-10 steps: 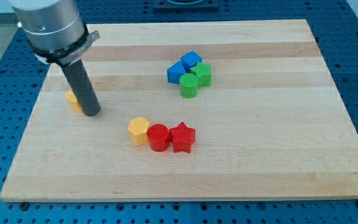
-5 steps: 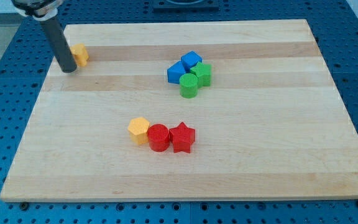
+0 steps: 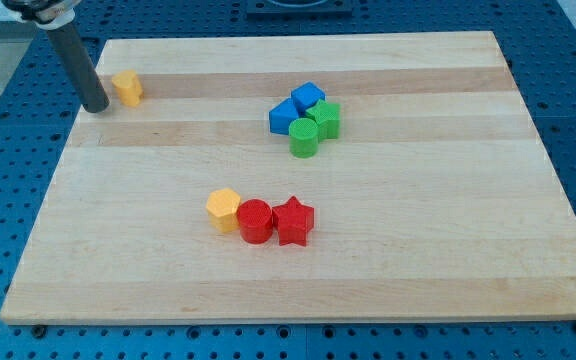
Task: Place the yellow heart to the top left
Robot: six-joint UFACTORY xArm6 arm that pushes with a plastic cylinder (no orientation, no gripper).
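Observation:
The yellow heart point(image 3: 127, 88) lies near the board's top left corner, a little in from the left edge. My tip point(image 3: 96, 107) rests on the board just left of and slightly below the heart, with a small gap between them. The dark rod rises from the tip toward the view's top left.
A yellow hexagon point(image 3: 224, 210), a red cylinder point(image 3: 255, 221) and a red star point(image 3: 293, 221) sit in a row at lower centre. Two blue blocks point(image 3: 299, 107) and two green blocks point(image 3: 313, 128) cluster at upper centre. The wooden board point(image 3: 448, 250) has blue pegboard around it.
The yellow heart went from the left middle up to the top left. My tip moved up with it, then slid slightly left, away from the heart.

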